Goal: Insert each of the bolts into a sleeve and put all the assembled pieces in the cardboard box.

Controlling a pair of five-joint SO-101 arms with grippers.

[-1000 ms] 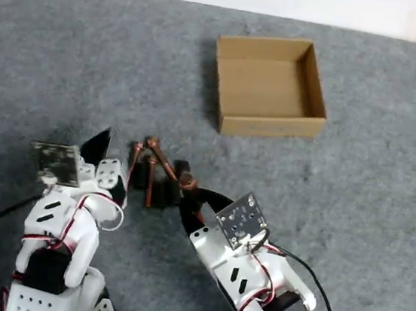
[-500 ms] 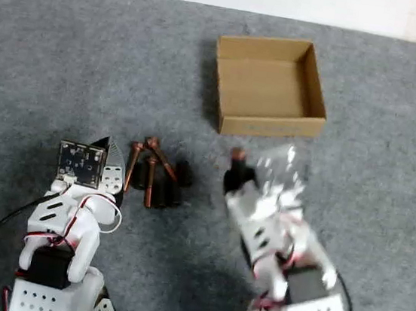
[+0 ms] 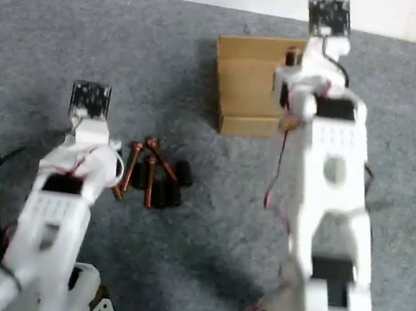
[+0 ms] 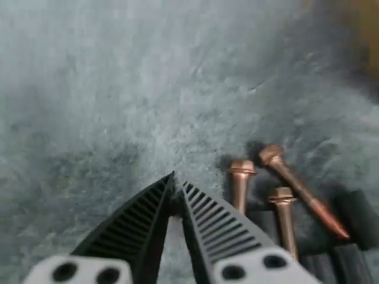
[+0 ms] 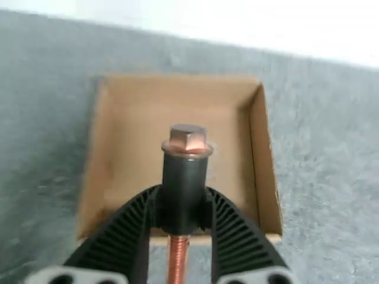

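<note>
We hold left gripper (image 4: 176, 180) clenched on nothing, tips just beside loose bolts (image 4: 240, 189) and black sleeves (image 4: 355, 204). Three bolts left to assemble. Right gripper (image 5: 185, 204) grasps assembled piece (image 5: 186, 165), first one by our judgement, upright over cardboard box (image 5: 265, 160), not yet dropped. Second ago we had it down near bolts; since swung out.

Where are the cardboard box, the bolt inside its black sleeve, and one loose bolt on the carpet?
cardboard box (image 5: 127, 136): right wrist view, on its bare inner floor.
sleeved bolt (image 5: 185, 177): right wrist view, on the black sleeve.
loose bolt (image 4: 239, 189): left wrist view, on its copper shaft.
</note>
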